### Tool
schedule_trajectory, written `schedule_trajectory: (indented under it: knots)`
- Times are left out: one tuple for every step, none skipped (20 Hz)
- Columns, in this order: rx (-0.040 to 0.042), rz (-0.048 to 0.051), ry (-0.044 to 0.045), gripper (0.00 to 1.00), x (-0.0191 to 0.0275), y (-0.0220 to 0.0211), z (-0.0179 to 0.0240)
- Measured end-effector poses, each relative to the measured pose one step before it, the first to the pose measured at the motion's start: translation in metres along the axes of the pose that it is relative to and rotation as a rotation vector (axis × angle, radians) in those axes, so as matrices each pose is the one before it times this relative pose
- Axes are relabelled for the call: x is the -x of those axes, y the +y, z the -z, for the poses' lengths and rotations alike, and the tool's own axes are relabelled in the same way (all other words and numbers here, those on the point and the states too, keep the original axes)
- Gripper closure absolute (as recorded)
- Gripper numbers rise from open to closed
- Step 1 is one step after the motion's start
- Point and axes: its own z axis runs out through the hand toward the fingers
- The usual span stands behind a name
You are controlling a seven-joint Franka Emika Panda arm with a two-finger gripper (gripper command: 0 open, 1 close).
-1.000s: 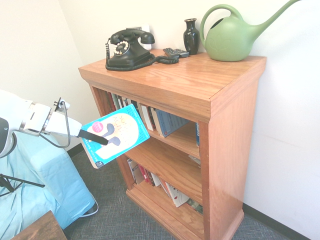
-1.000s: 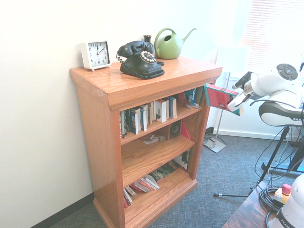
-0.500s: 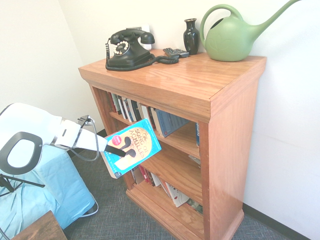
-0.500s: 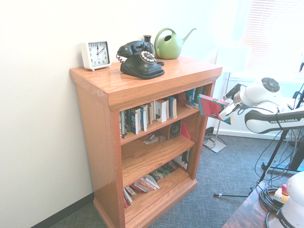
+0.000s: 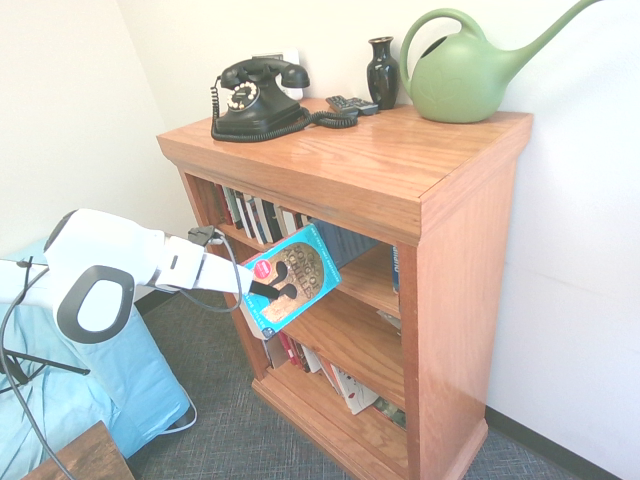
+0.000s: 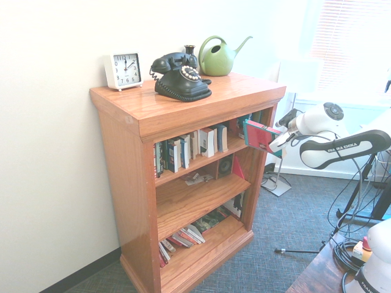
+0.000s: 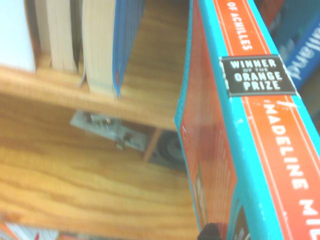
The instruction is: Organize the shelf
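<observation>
I saw the pincer (image 5: 268, 291) clamped on a teal book (image 5: 291, 276), cover tilted, spine facing the wrist camera. The shelf (image 5: 420, 190) stood just beyond it against the wall, open side facing the pincer: upright books (image 6: 186, 149) in the top tier, leaning ones (image 6: 183, 238) in the bottom.

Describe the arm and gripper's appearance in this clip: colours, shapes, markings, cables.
The arm is glossy white with rounded segments; black bands outline its joints, and black lettering runs along one link. A round grey cap tops the joint near the wrist. Thin dark cables loop beside the wrist. The gripper has slim black fingers.
</observation>
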Motion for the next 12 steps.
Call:
schedule_trajectory:
  knots:
    - [-0.01067, -0.00234, 0.00061, 1.00, -0.00280, -0.00225, -0.00671]
    - [-0.00701, -0.00246, -0.00342, 1.00, -0.00199, -0.00161, -0.00726]
    - [-0.00504, -0.00222, -0.00660, 1.00, -0.00107, -0.00130, -0.00766]
    - [-0.00458, -0.00197, -0.00526, 1.00, -0.00164, -0.00176, -0.00678]
    - [-0.00545, -0.00113, -0.00443, 1.00, -0.00134, -0.00235, -0.00617]
    - [-0.00643, -0.00016, -0.00316, 1.00, -0.00134, -0.00361, -0.00490]
    - [-0.00638, -0.00068, -0.00212, 1.00, -0.00163, -0.00443, -0.00369]
    - [-0.00581, -0.00102, -0.00267, 1.00, -0.00084, -0.00430, -0.00303]
    - [-0.00553, -0.00091, -0.00192, 1.00, -0.00109, -0.00408, -0.00285]
    - [-0.00226, -0.00091, -0.00333, 1.00, -0.00023, -0.00226, -0.00308]
    - [-0.00020, -0.00051, -0.00324, 1.00, 0.00001, -0.00111, -0.00304]
    - [-0.00010, 0.00123, -0.00264, 1.00, -0.00012, -0.00111, -0.00292]
